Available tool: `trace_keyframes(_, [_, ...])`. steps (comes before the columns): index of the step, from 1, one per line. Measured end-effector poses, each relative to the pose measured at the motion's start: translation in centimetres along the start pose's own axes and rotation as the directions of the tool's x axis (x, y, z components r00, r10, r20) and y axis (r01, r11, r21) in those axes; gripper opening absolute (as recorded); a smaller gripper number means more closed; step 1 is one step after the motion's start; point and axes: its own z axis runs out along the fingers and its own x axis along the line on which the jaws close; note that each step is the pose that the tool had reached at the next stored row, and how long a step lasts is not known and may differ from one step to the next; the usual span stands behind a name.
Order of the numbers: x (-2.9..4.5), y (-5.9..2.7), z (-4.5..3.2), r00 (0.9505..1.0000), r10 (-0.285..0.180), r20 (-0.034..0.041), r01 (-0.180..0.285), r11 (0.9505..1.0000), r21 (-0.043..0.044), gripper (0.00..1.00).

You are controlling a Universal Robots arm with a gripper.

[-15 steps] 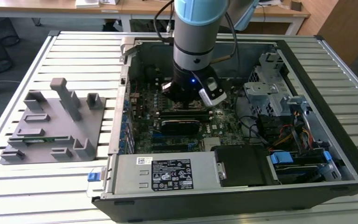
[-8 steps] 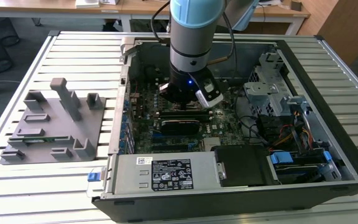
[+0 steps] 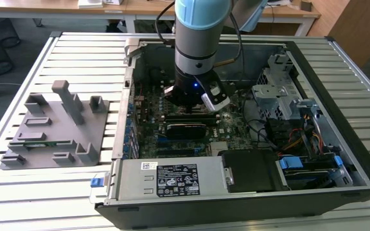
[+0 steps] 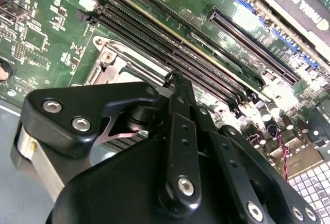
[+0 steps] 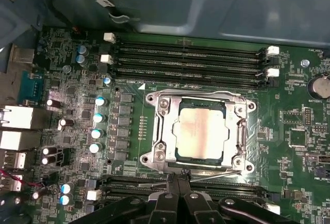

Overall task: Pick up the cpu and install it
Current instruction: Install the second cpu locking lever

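The cpu [image 5: 200, 133], a flat square chip with a dull silver top, lies inside the metal socket frame [image 5: 160, 131] on the green motherboard. My gripper [image 5: 178, 178] is beside the socket's edge, just off the chip, with its black fingers together and nothing between them. A thin wire lever [image 5: 219, 174] runs along that same edge, close to the fingertips. In the second wrist view the gripper [image 4: 174, 77] hangs low over the board next to the socket corner [image 4: 109, 58]. The exterior view has the gripper [image 3: 188, 109] down inside the open computer case [image 3: 339, 144].
Rows of memory slots [image 5: 191, 53] flank the socket on both sides. A drive cage [image 3: 281, 96] and cables fill the case on the exterior view's right, with a power supply [image 3: 172, 180] at the front. A grey fixture tray [image 3: 53, 127] holding a green memory stick [image 3: 38, 143] sits outside on the left.
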Motion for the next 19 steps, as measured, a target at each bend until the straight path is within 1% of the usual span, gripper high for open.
trace_keyframes(4, [0.07,-0.03,0.21,1.0000,0.000,-0.0003,0.000,1.0000,-0.0002,0.11])
trace_keyframes(5, [0.07,-0.04,0.20,1.0000,0.000,-0.0004,0.000,1.0000,-0.0017,0.11])
trace_keyframes(6, [0.07,-0.06,0.21,1.0000,0.000,-0.0003,0.000,1.0000,-0.0053,0.11])
trace_keyframes(8, [0.08,-0.13,0.20,1.0000,0.000,-0.0030,-0.001,0.9999,-0.0149,0.11])
trace_keyframes(10, [0.08,-0.23,0.20,1.0000,0.001,-0.0068,-0.001,0.9998,-0.0199,0.11])
trace_keyframes(15, [0.19,-0.72,0.18,1.0000,0.002,-0.0077,-0.002,0.9997,-0.0224,0.11])
trace_keyframes(19, [0.43,-1.07,0.17,1.0000,0.001,-0.0075,-0.002,0.9997,-0.0257,0.11])
